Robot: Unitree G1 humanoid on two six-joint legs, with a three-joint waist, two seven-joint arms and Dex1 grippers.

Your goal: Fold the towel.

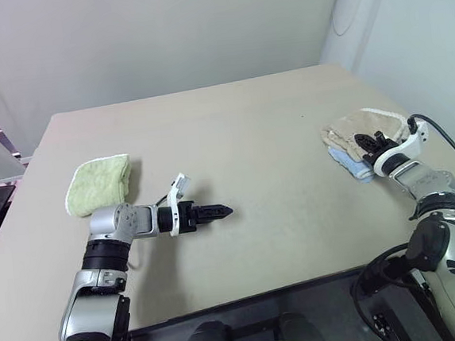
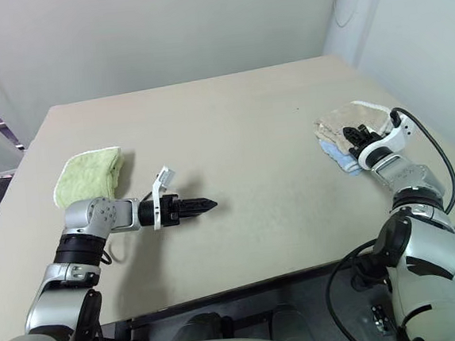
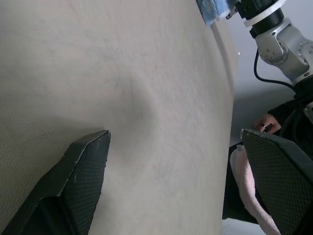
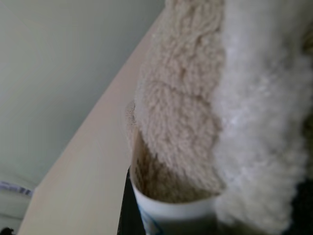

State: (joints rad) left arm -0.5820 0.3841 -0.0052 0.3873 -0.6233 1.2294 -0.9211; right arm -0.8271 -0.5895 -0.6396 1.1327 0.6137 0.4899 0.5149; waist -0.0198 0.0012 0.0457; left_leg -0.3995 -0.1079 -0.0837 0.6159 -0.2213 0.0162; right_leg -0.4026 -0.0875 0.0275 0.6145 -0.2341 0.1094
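The towel (image 1: 359, 125) is beige with a white corded edge and lies bunched at the table's right edge, partly on top of a folded light-blue towel (image 1: 350, 164). My right gripper (image 1: 363, 144) is buried in its near side, shut on the fabric. In the right wrist view the beige pile and white edging (image 4: 181, 122) press close around the fingers. My left gripper (image 1: 219, 212) hovers low over bare table at the front left, pointing right. Its two fingers (image 3: 83, 176) stand wide open with nothing between them.
A folded light-green towel (image 1: 99, 182) lies at the left, just behind my left arm. The tan table (image 1: 248, 137) runs between the two arms. In the left wrist view a person's hand (image 3: 266, 125) and a pink cloth (image 3: 244, 181) show beyond the table's edge.
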